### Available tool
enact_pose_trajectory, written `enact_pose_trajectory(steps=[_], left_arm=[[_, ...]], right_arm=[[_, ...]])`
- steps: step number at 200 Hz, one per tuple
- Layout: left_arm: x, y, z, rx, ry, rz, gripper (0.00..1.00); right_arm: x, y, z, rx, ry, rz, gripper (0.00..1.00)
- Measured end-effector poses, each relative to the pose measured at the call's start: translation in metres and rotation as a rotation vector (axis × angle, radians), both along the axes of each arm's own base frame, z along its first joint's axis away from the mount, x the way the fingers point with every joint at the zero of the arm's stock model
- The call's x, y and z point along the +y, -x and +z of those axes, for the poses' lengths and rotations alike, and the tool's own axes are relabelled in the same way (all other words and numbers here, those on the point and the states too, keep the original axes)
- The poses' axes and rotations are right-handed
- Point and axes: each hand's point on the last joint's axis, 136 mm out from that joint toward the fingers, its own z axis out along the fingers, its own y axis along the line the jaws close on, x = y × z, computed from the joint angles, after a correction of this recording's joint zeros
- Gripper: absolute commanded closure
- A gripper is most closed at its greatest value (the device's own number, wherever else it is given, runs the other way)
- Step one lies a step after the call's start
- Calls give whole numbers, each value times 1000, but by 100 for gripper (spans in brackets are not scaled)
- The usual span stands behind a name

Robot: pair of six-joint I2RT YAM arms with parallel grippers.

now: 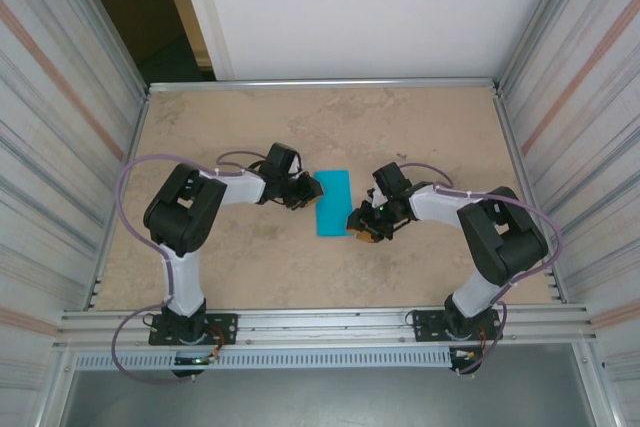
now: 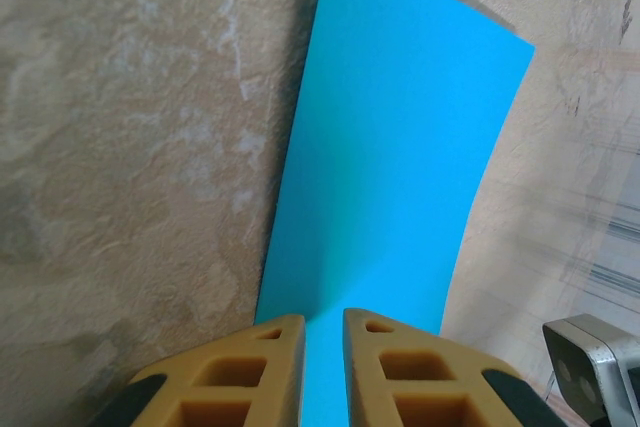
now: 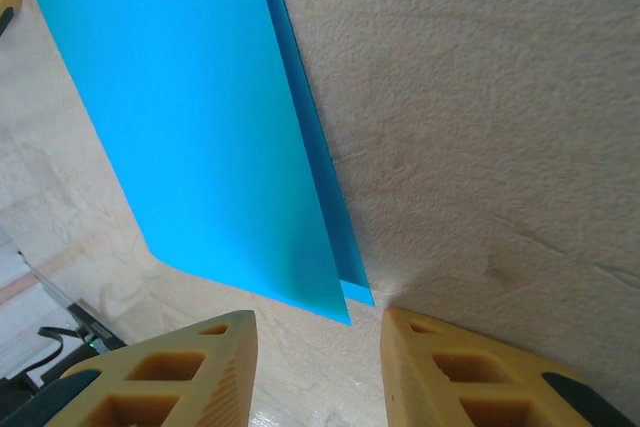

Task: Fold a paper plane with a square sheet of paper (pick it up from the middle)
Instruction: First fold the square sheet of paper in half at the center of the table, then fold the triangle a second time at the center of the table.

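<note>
Top external view shows the tan table (image 1: 250, 277) with the two arms bolted at its near edge, the left arm (image 1: 185, 212) and the right arm (image 1: 495, 232) both bent inward toward the middle. Between them the square sheet of paper (image 1: 332, 203) lies flat at the centre of the table. It is doubled over into a narrow turquoise rectangle. Its long axis runs from near to far.

The left gripper (image 1: 300, 193) sits at the left side of the rectangle. From the left wrist, its tan fingers (image 2: 250, 367) stand almost together with only a thin slit between them, and blue paper shows in that slit. The strip stretches straight ahead from the fingertips and curves gently, with a shadow along its left edge. Whether the claw actually pinches the paper cannot be told.

The right gripper (image 1: 362, 227) sits just beside the near right corner. From the right wrist its claw is released, the fingers (image 3: 200, 367) well apart with bare table between them. The paper's corner lies just ahead of the gap, apart from both fingers. Along that long edge two layers show, the lower one peeking out a little past the upper
</note>
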Motion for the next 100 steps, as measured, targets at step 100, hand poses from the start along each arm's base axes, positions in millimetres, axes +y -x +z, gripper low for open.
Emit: enact_pose_trajectory(steps=[100], left_arm=[[0,0,0,5,3,6,82]], right_arm=[[4,-17,7,-65,-35,-17,75]])
